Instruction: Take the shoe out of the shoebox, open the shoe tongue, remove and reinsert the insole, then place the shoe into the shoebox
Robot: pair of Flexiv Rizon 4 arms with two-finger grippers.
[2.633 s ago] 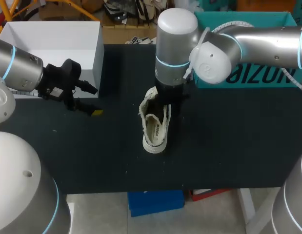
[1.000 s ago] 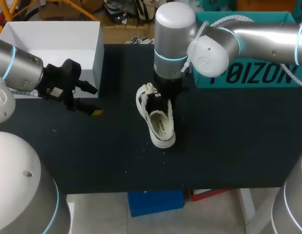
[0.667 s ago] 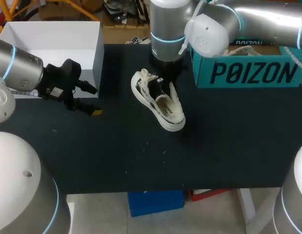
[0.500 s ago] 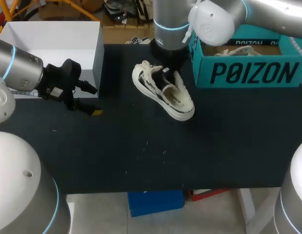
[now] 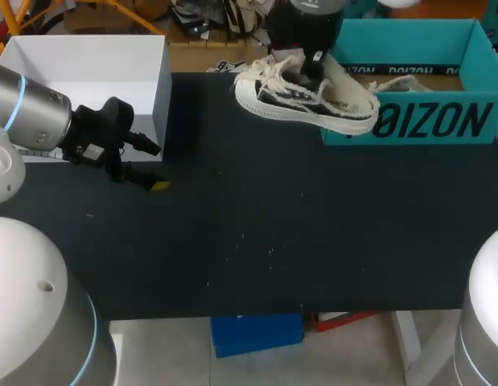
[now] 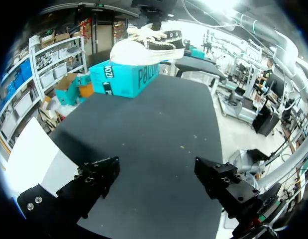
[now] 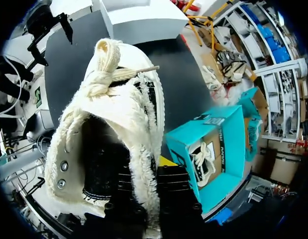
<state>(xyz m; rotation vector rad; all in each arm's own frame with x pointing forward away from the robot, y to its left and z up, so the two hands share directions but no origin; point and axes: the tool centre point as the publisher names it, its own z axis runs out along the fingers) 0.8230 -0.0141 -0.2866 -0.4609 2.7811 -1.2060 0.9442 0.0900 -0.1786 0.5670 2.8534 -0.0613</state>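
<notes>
Cream low-top canvas shoe (image 5: pixel 297 100), frayed edges, dark lining, laces bunched: raised clear of the counter (image 5: pixel 273 241), sole down, toe overlapping the front left corner of the shoebox (image 5: pixel 425 125). Teal shoebox open-topped, upright at the counter's far right.

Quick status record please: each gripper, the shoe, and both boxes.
right gripper: shut on the shoe, one side of its upper between the fingers
shoe: held off the table, at the left end of the teal shoebox, not inside it
teal shoebox: open, another shoe lying in it
left gripper: open, holding nothing, over the table near the white box
white box: open, at the table's far left corner
</notes>
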